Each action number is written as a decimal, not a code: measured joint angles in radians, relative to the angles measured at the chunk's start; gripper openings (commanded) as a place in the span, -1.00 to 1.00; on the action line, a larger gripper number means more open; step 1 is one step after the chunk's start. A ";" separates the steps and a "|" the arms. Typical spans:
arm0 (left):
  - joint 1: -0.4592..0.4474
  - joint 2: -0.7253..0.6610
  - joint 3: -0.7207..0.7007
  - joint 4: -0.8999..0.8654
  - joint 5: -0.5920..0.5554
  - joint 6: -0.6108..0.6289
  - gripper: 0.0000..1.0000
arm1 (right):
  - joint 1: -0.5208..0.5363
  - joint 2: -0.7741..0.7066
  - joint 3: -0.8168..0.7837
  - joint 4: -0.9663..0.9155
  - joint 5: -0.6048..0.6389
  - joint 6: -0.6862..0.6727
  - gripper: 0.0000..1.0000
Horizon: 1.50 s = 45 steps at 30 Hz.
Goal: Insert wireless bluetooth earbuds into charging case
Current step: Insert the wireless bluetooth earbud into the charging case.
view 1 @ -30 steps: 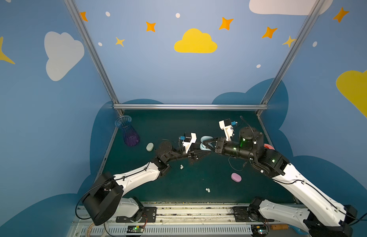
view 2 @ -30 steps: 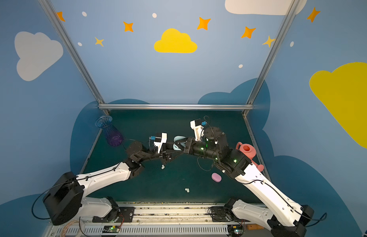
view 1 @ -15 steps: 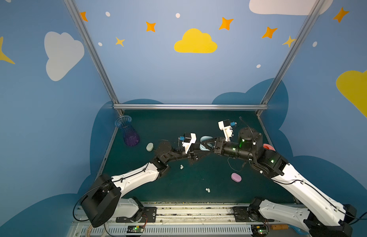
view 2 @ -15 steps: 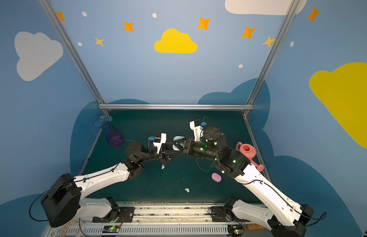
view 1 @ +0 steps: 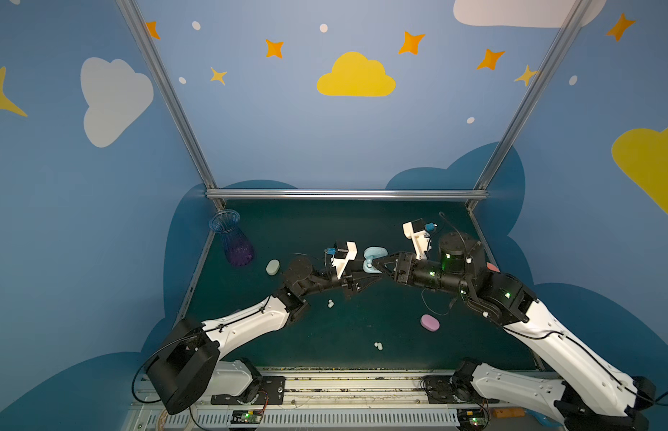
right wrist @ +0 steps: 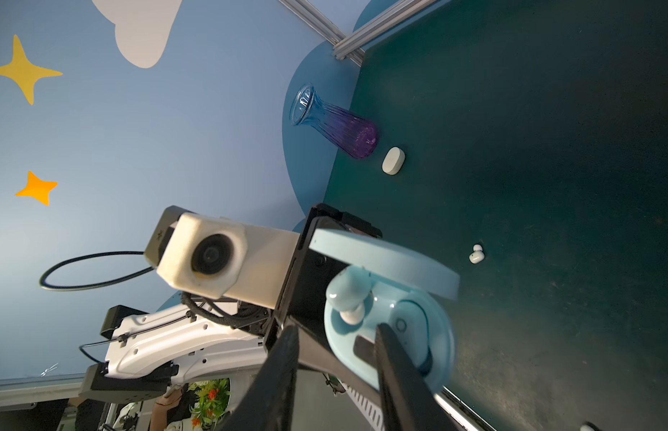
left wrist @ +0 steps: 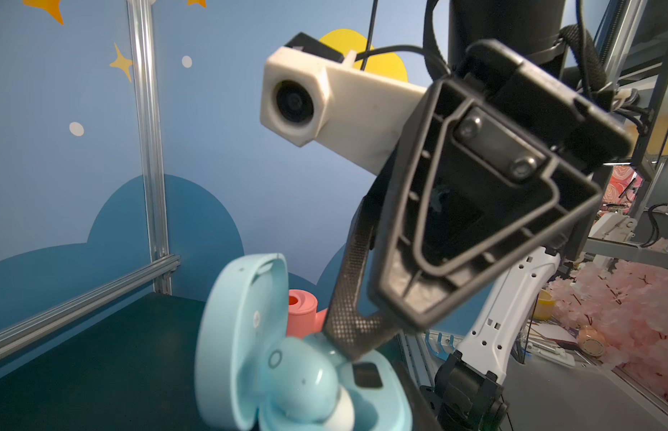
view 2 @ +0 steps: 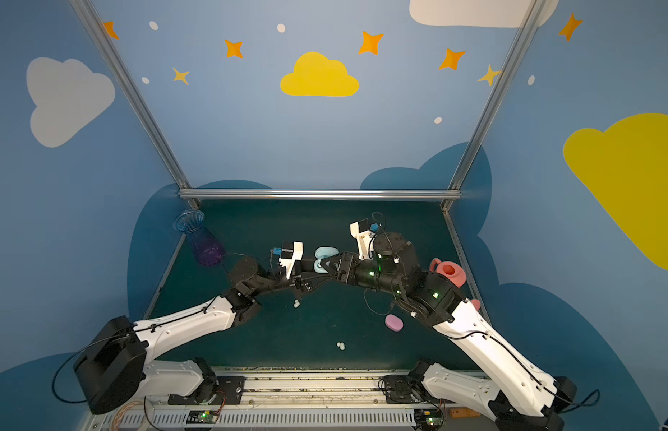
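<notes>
The pale blue charging case (view 1: 373,257) is open, lid swung up, right at the tip of the left pincer (view 1: 371,277). That pincer is clamped on the case's base, though the case hides most of its fingers. The right pincer (view 1: 378,264) meets the case from the opposite side, its jaws apart and gripping nothing. A blue earbud (right wrist: 345,294) sits in the base with its white tip toward the well, just beside the right pincer's fingers. The gap in the right pincer (right wrist: 336,328) shows only in the right wrist view: one finger lies across the base and the other stands clear of it. The left wrist view shows instead a single textured finger (left wrist: 356,298) ending on the base next to the blue earbud (left wrist: 306,377). The top views are too small to show either. On the dark mat (view 1: 325,231), a loose earbud (view 1: 330,303) lies near the left pincer, on its arm's side. A second loose earbud (view 1: 378,346) lies well apart from both pincers. A coral watering can (view 2: 450,272) behind the right pincer's arm shows whole in one top view.
</notes>
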 measured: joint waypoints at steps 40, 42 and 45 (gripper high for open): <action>0.000 -0.012 0.000 0.005 -0.001 0.000 -0.70 | 0.001 0.138 0.165 -0.089 -0.044 -0.128 -0.12; 0.000 -0.012 0.000 0.005 -0.002 0.000 -0.70 | 0.001 0.137 0.165 -0.089 -0.048 -0.127 -0.12; 0.000 -0.012 0.000 0.005 -0.002 0.000 -0.70 | 0.001 0.133 0.165 -0.084 -0.055 -0.124 -0.12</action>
